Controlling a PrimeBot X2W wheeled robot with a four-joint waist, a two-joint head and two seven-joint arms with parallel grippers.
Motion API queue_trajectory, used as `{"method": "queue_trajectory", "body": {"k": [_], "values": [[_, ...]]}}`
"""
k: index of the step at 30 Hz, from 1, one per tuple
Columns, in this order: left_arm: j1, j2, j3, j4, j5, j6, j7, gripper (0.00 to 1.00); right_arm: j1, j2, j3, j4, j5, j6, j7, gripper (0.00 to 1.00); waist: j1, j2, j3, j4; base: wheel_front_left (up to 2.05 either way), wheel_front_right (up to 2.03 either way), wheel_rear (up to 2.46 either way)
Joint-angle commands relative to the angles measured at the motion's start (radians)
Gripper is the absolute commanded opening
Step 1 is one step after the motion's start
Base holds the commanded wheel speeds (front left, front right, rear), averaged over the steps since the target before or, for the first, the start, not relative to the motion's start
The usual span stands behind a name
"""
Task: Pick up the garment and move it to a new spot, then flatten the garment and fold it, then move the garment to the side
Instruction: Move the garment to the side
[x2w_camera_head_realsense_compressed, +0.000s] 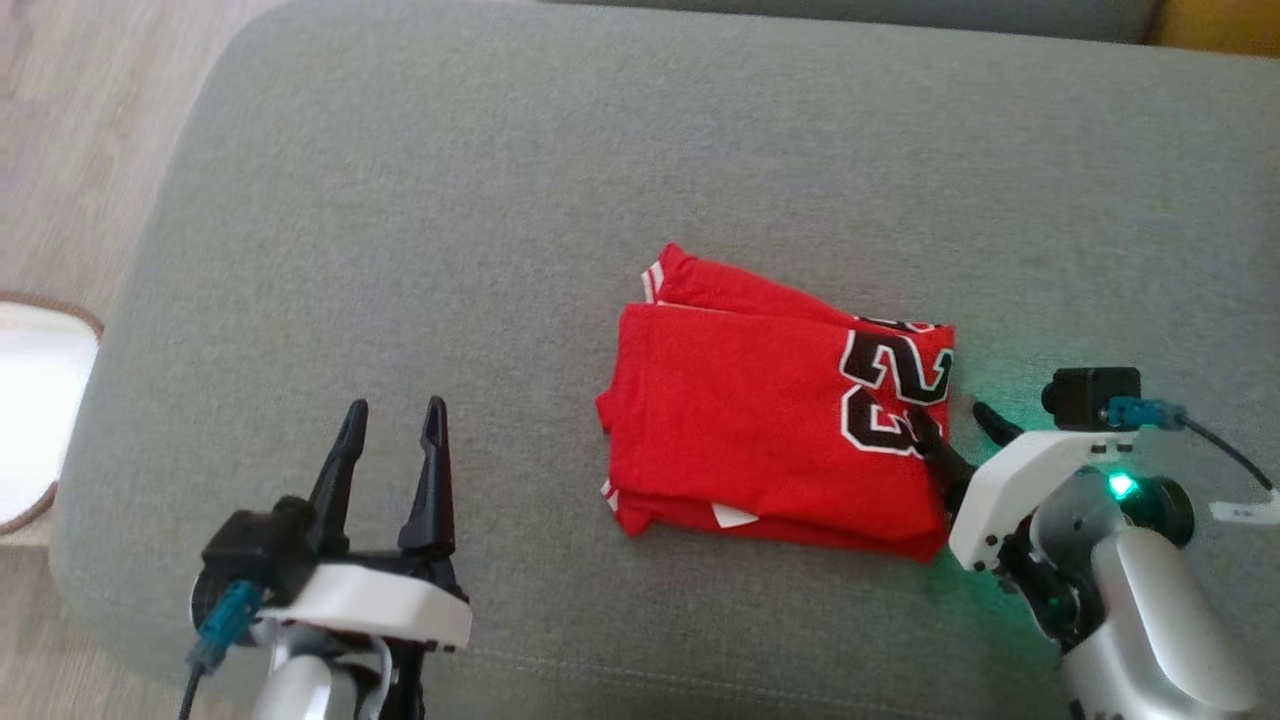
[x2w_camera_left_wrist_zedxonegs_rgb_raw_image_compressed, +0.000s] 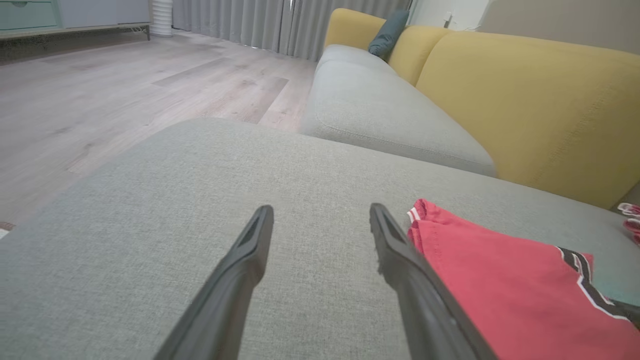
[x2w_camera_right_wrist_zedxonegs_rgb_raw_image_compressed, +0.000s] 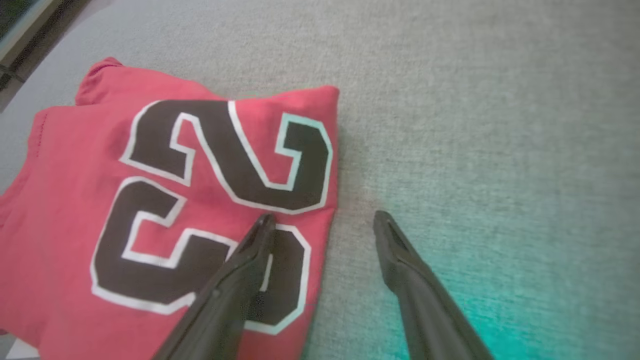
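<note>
**A:** Right end effector (x2w_camera_right_wrist_zedxonegs_rgb_raw_image_compressed: 325, 218) first: fingers spread wide, nothing between them. One finger lies over the black numeral (x2w_camera_right_wrist_zedxonegs_rgb_raw_image_compressed: 220, 150), the other over bare grey cushion (x2w_camera_right_wrist_zedxonegs_rgb_raw_image_compressed: 475, 125).

**B:** So it straddles the right edge of the garment (x2w_camera_head_realsense_compressed: 740, 430). Is it touching the cloth?

**A:** Can't tell from these angles. A green light (x2w_camera_head_realsense_compressed: 1122, 487) glows on that wrist and tints the cushion beside it.

**B:** And the left end effector (x2w_camera_head_realsense_compressed: 395, 403)?

**A:** Open too, and empty, fingers pointing up the head view. It's above the cushion's near-left part, left of the garment with a clear gap between them.

**B:** The garment itself?

**A:** Red, folded into a compact rectangle, lying flat a little right of the cushion's middle. White trim peeks out at the far-left corner and along the near edge. The numeral sits at the right end.

**B:** Beyond that?

**A:** Wooden floor (x2w_camera_left_wrist_zedxonegs_rgb_raw_image_compressed: 125, 90) off the cushion's left side, and a pale rug (x2w_camera_head_realsense_compressed: 30, 400) with a brown border at the head view's edge. The left wrist view picks up a yellow sofa back (x2w_camera_left_wrist_zedxonegs_rgb_raw_image_compressed: 525, 100) with a dark teal pillow (x2w_camera_left_wrist_zedxonegs_rgb_raw_image_compressed: 387, 32).
</note>
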Motion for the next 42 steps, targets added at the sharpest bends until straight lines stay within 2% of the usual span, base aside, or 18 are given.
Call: {"method": "queue_trajectory", "body": {"k": [1,2,3,5,8,9,10,19,29,31,32,36,42], "values": [[-0.051,-0.004,0.030,-0.039,-0.008,0.008,-0.012,1.00,-0.037,-0.008,0.034,-0.032,0.021,0.007,0.023,1.00,-0.0001,0.0000,0.016,0.017,0.00,0.00,0.00],[-0.052,-0.004,0.030,-0.040,-0.010,0.009,-0.012,1.00,-0.034,-0.011,0.038,-0.033,0.033,0.007,0.039,1.00,-0.0001,0.0000,0.019,0.020,0.00,0.00,0.00],[-0.054,-0.004,0.029,-0.042,-0.012,0.011,-0.012,1.00,-0.032,-0.014,0.043,-0.035,0.047,0.007,0.056,0.95,-0.0001,0.0000,0.021,0.022,0.00,0.00,0.00],[-0.055,-0.004,0.026,-0.048,-0.014,0.018,-0.012,1.00,-0.029,-0.020,0.050,-0.043,0.073,0.007,0.082,0.52,-0.0001,0.0000,0.026,0.022,0.00,0.00,0.00],[-0.057,-0.004,0.025,-0.055,-0.016,0.025,-0.012,1.00,-0.028,-0.027,0.058,-0.057,0.093,0.007,0.103,0.29,-0.0001,0.0000,0.033,0.016,0.00,0.00,0.00],[-0.058,-0.004,0.024,-0.056,-0.016,0.026,-0.012,1.00,-0.030,-0.028,0.060,-0.061,0.097,0.007,0.105,0.18,-0.0001,0.0000,0.036,0.013,0.00,0.00,0.00],[-0.060,-0.004,0.022,-0.058,-0.016,0.026,-0.012,1.00,-0.032,-0.028,0.061,-0.065,0.100,0.007,0.104,0.00,-0.0001,0.0000,0.039,0.009,0.00,0.00,0.00],[-0.066,-0.004,0.033,-0.047,0.011,0.004,-0.012,1.00,-0.078,-0.038,0.031,-0.098,0.084,0.007,-0.006,0.00,-0.0001,0.0000,0.042,-0.076,0.00,0.00,0.00],[-0.094,-0.004,0.028,-0.082,0.071,-0.017,-0.012,1.00,-0.115,-0.086,-0.074,-0.190,0.061,0.007,-0.031,0.00,-0.0001,0.0000,0.108,-0.280,0.00,0.00,0.00],[-0.100,-0.004,0.028,-0.084,0.078,-0.020,-0.012,1.00,-0.118,-0.087,-0.083,-0.200,0.060,0.007,-0.032,0.00,-0.0001,0.0000,0.121,-0.303,0.00,0.00,0.00],[-0.113,-0.003,0.028,-0.087,0.090,-0.027,-0.012,1.00,-0.122,-0.087,-0.096,-0.219,0.058,0.007,-0.034,0.00,-0.0001,0.0000,0.146,-0.347,0.00,0.00,0.00],[-0.135,0.003,0.029,-0.086,0.110,-0.037,-0.012,1.00,-0.129,-0.078,-0.109,-0.246,0.060,0.007,-0.045,0.00,-0.0001,0.0000,0.190,-0.423,0.00,0.00,0.00],[-0.164,0.012,0.026,-0.079,0.130,-0.050,-0.012,1.00,-0.156,-0.061,-0.098,-0.254,0.057,0.007,-0.071,0.00,-0.0001,0.0000,0.221,-0.477,0.00,0.00,0.00]]}}
